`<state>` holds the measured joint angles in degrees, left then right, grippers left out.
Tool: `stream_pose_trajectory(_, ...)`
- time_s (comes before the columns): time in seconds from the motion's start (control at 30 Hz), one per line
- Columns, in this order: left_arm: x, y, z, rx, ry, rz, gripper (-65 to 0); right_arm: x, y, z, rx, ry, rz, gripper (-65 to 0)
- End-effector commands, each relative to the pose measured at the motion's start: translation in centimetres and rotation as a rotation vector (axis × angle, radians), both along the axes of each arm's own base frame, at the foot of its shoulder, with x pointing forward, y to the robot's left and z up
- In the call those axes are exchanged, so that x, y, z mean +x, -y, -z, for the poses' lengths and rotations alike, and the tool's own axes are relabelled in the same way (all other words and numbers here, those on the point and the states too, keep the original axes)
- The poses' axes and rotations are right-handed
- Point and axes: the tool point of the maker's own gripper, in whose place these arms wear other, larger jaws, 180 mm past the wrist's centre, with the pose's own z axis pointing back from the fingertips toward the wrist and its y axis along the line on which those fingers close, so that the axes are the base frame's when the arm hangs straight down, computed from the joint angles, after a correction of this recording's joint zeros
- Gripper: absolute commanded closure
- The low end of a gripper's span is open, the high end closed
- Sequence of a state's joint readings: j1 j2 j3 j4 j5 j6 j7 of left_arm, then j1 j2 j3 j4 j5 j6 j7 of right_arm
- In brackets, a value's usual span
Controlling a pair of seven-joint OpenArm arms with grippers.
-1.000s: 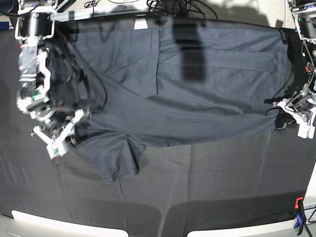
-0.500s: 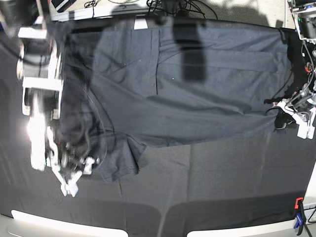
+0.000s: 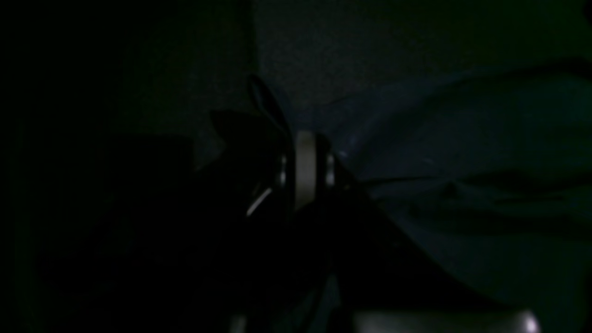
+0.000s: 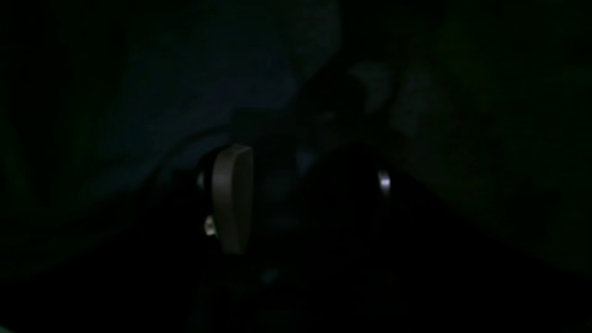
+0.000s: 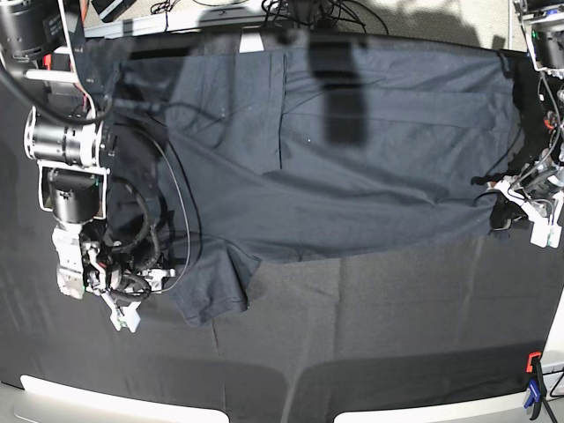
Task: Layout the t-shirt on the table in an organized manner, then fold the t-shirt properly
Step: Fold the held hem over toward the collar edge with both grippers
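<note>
The dark grey t-shirt (image 5: 352,159) lies spread across the far half of the table (image 5: 370,335), its hem at the right and one sleeve (image 5: 211,286) pointing to the front at the left. My left gripper (image 5: 520,196) is at the shirt's right edge, shut on the fabric. In the left wrist view its pads (image 3: 305,162) are pressed together with the t-shirt (image 3: 462,162) running off to the right. My right gripper (image 5: 132,300) hovers just left of the sleeve, open. The right wrist view is very dark but shows one pad (image 4: 231,199) well apart from the other.
An orange and blue clamp (image 5: 533,383) grips the table's front right corner. Cables (image 5: 308,13) lie along the back edge. Pale plates (image 5: 115,397) sit at the front edge. Bare black cloth covers the front half.
My right arm came down toward the shirt's left part, and its jaws opened wider; the sleeve lies flat. The left gripper has not moved.
</note>
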<state>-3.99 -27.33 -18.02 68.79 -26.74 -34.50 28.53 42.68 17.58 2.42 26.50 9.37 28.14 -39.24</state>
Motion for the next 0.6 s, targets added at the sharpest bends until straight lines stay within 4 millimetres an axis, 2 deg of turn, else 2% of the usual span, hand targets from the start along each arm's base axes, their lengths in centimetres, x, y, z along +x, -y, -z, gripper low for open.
stream_pose_trajectory(0.0, 1.1, -0.7, -2.1, 0.009, 0.064, -0.005, 0.0, 1.6, -0.8, -2.1, 0.036, 0.051, -0.021, -31.0)
stream_pose_trajectory(0.13, 1.2, -0.7, -2.1, 0.01, 0.064, -0.006, 0.0, 1.4, -3.2, -2.2, 0.093, 0.061, -0.113, -21.8)
stream_pose_trajectory(0.23, 1.2, -0.7, -2.1, 0.009, 0.064, -0.005, 0.0, 1.7, -4.0, -2.3, 0.102, 0.075, -0.124, -17.3)
stream_pose_trajectory(0.4, 1.1, -0.7, -2.1, 0.01, 0.063, -0.005, 0.0, 2.4, -3.2, -2.5, 0.047, 0.123, -0.133, -2.6)
stream_pose_trajectory(0.47, 1.1, -0.7, -2.1, 0.01, 0.063, -0.005, 0.0, 2.7, -2.8, -2.6, 0.008, 0.146, -0.145, 0.0)
stream_pose_trajectory(0.57, 1.1, -0.7, -2.1, 0.009, 0.064, -0.005, 0.0, 3.1, -2.5, -2.8, -0.012, 0.174, -0.151, 0.0)
